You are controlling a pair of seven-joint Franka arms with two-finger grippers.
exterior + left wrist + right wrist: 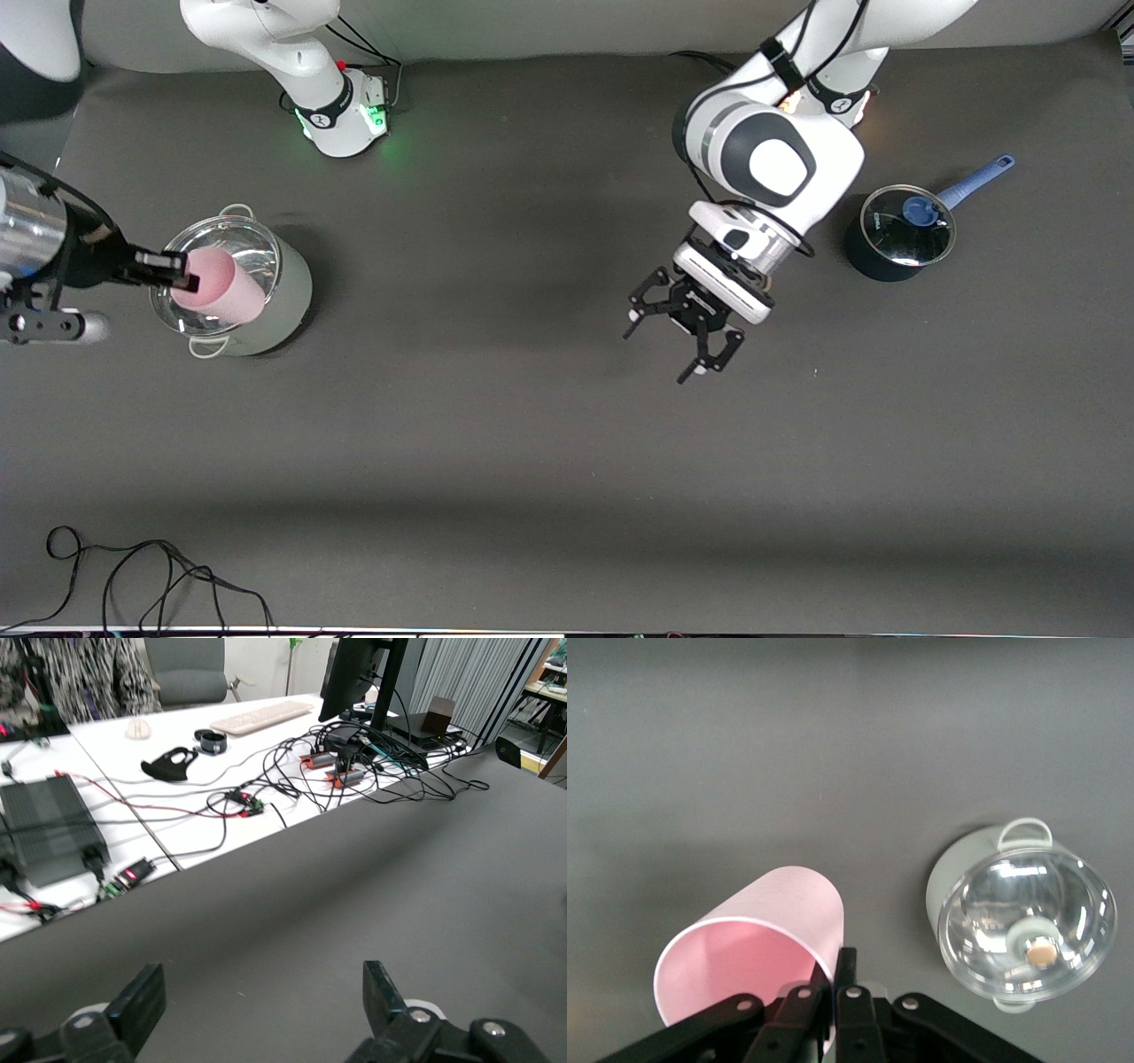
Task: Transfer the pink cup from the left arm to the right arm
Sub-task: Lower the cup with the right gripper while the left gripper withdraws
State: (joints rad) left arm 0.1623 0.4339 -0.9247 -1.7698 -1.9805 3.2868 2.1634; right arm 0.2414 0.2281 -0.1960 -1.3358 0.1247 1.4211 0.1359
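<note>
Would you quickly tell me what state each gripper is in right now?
Left gripper: open, holding nothing, over bare table.
Right gripper: shut on the pink cup, over the grey lidded pot.

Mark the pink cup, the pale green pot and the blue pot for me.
pink cup (226, 285), front view, on its side wall, held over the pale green pot.
pale green pot (292, 297), front view, on its outer wall.
blue pot (873, 261), front view, on its dark wall below the glass lid.
</note>
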